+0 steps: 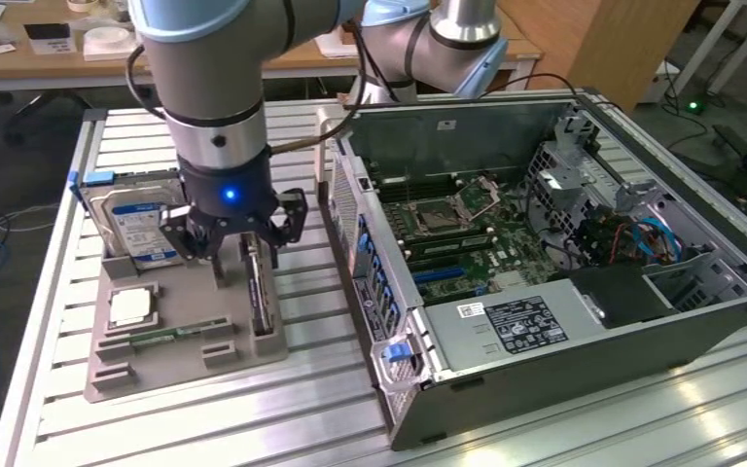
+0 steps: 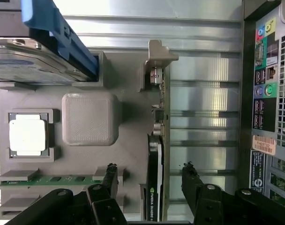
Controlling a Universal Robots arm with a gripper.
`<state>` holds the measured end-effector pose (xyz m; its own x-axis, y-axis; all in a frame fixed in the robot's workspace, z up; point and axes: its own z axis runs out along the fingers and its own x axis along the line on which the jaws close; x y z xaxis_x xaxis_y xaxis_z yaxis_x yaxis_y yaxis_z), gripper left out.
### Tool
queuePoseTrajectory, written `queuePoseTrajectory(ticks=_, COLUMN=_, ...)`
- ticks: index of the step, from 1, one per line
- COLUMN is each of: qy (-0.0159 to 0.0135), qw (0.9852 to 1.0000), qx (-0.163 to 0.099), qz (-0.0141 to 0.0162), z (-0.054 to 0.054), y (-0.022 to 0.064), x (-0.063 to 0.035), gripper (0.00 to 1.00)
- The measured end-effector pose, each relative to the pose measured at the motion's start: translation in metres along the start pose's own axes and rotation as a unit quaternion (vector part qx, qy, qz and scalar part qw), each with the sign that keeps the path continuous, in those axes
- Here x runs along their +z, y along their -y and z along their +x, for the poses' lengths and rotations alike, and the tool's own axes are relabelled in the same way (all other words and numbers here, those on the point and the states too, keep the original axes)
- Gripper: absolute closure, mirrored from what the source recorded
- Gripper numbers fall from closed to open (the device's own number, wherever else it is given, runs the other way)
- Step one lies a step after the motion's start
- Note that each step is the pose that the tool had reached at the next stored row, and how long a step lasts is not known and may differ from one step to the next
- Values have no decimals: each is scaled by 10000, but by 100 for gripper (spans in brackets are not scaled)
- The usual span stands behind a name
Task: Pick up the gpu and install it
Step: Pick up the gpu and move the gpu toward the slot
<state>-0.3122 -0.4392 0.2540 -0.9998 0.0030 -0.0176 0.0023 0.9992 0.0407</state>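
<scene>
The gpu (image 1: 261,297) is a thin black card standing on its edge in a slot of the grey holder tray (image 1: 166,368), at the tray's side toward the computer case. In the wrist view the gpu (image 2: 154,180) shows edge-on, with its metal bracket end (image 2: 157,75) farther along. My gripper (image 1: 246,265) hangs just above the card's middle. It is open, and its two black fingers (image 2: 109,174) straddle the card without touching it. The gripper (image 2: 149,169) holds nothing.
The open computer case (image 1: 685,321) lies at the exterior view's right, motherboard (image 1: 471,238) exposed. On the tray are a blue-labelled hard drive (image 1: 137,226), a CPU (image 1: 131,307) and a green memory stick (image 1: 172,336). The ribbed metal table (image 1: 283,409) runs underneath.
</scene>
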Motion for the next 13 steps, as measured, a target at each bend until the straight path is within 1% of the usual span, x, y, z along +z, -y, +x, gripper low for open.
queuePoseTrajectory(ticks=3, qy=1, qw=10000, qx=12, qz=0, z=-24, y=2, x=55, gripper=34)
queuePoseTrajectory(ticks=8, qy=5, qw=9999, qx=122, qz=2, z=-23, y=6, x=146, gripper=34)
queuePoseTrajectory(ticks=13, qy=7, qw=9999, qx=167, qz=3, z=-27, y=9, x=237, gripper=34)
